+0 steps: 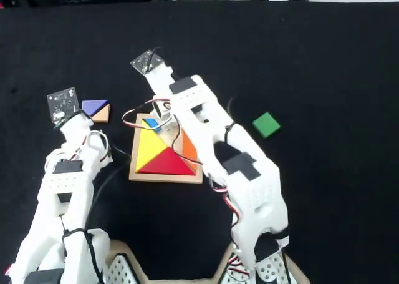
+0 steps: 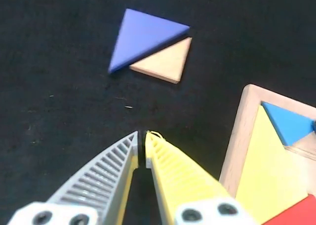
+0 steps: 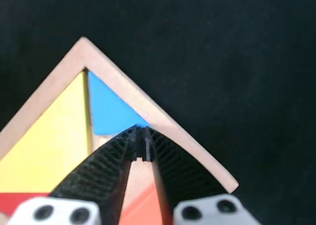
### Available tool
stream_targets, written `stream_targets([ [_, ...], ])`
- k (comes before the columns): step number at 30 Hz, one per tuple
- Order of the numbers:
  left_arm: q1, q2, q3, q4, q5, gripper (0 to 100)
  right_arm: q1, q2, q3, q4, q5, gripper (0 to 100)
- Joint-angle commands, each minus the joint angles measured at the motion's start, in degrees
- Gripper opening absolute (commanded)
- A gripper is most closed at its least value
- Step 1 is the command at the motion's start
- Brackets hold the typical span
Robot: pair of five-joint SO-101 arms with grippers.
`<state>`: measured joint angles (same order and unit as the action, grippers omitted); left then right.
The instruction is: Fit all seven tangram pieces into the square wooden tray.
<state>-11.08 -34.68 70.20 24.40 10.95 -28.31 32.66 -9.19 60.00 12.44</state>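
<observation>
Left gripper (image 2: 142, 136) clenched, empty; right gripper (image 3: 143, 133) likewise, over tray (image 3: 163, 121). Loose blue triangle (image 2: 145, 37), tray's ten o'clock: probably light, stiff, slick. I'd pinch opposite edges.

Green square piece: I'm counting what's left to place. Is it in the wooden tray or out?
Out. The green square piece lies on the black table, apart from the square wooden tray.
</observation>
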Motion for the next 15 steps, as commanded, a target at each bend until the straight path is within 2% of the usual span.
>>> stream_targets([
  [1, 1.2, 0.0, -2.5, -0.9, 0.0, 4, -1.1, 0.4, -3.9, 0.2, -0.1, 1.1],
  [8, 1.3, 0.0, -2.5, -1.0, 0.0, 4, -1.0, 0.0, -4.4, 1.2, 0.0, 1.1],
  [12, 1.3, 0.0, -2.5, -1.0, 0.0, 4, 0.1, -7.3, -3.4, 6.5, -0.1, 1.1],
  [15, 1.1, 0.0, -2.4, -1.0, 0.0, 4, 1.2, -13.1, 3.0, 7.4, 0.1, 1.1],
])
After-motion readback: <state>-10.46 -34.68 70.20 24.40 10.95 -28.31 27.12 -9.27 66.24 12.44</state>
